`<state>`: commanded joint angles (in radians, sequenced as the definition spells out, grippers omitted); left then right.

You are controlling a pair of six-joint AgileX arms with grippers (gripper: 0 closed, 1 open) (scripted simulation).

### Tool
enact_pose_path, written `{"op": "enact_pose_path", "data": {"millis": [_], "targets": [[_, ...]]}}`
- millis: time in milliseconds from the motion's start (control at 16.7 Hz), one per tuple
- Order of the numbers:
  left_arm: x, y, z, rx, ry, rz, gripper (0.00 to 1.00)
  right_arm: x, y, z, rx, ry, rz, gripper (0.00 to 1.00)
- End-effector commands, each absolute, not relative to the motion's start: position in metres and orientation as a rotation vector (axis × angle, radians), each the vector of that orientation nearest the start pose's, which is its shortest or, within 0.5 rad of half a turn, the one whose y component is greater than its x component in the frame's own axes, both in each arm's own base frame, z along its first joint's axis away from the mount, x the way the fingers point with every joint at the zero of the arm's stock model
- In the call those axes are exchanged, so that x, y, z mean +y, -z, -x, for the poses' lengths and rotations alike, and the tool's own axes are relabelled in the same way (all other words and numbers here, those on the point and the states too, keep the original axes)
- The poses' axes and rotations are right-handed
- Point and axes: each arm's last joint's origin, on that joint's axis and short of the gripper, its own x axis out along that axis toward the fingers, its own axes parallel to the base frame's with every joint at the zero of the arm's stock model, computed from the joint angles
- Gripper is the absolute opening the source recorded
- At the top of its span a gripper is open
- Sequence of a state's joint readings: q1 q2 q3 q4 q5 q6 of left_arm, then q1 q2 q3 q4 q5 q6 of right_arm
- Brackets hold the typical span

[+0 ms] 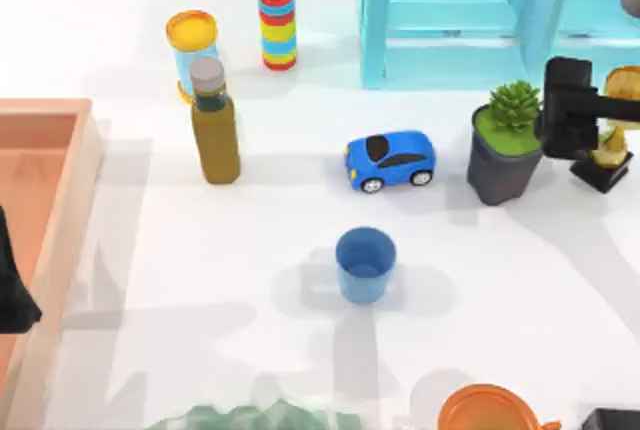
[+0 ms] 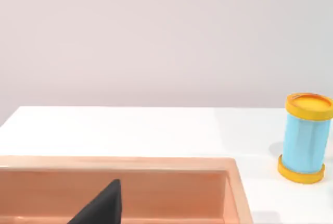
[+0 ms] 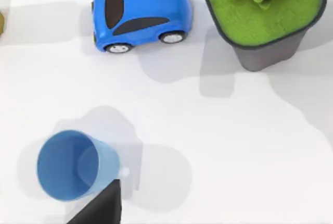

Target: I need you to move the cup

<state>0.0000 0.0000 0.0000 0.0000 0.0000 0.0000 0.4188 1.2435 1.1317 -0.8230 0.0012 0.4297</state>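
The cup (image 1: 365, 265) is a small plain blue tumbler standing upright and alone on the white table (image 1: 200, 280), just in front of the blue toy car (image 1: 391, 160). It appears again in the right wrist view as the cup (image 3: 73, 165), seen from above with its mouth open. My right gripper (image 1: 568, 110) hangs at the far right, above the potted plant's right side and well back from the cup. My left gripper (image 1: 14, 295) sits at the left edge over the wooden tray (image 1: 60, 200), far from the cup.
A potted plant (image 1: 508, 145) stands right of the car. An olive bottle (image 1: 214, 125), a light-blue cylinder with yellow lid (image 1: 192, 50) and a striped stack (image 1: 277, 28) stand at the back left. A cyan shelf (image 1: 450, 20) is at the back. An orange vessel (image 1: 490, 412) is at the front right.
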Motion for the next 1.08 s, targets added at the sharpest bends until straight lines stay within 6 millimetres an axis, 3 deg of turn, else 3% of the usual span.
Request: {"op": "enact_pose_path", "data": {"millis": [240, 540, 720, 1080], "targets": [[-0.001, -0.160, -0.106, 0.000, 0.000, 0.000, 1.00, 0.176, -0.288, -0.283, 1.285, -0.125, -0.136, 1.00], [-0.001, -0.160, -0.106, 0.000, 0.000, 0.000, 1.00, 0.247, -0.251, -0.311, 1.510, -0.030, -0.044, 1.00], [-0.001, -0.160, -0.106, 0.000, 0.000, 0.000, 1.00, 0.265, -0.237, -0.314, 1.566, 0.004, -0.011, 1.00], [-0.001, -0.160, -0.106, 0.000, 0.000, 0.000, 1.00, 0.265, -0.235, -0.315, 1.570, 0.009, -0.011, 1.00]]}}
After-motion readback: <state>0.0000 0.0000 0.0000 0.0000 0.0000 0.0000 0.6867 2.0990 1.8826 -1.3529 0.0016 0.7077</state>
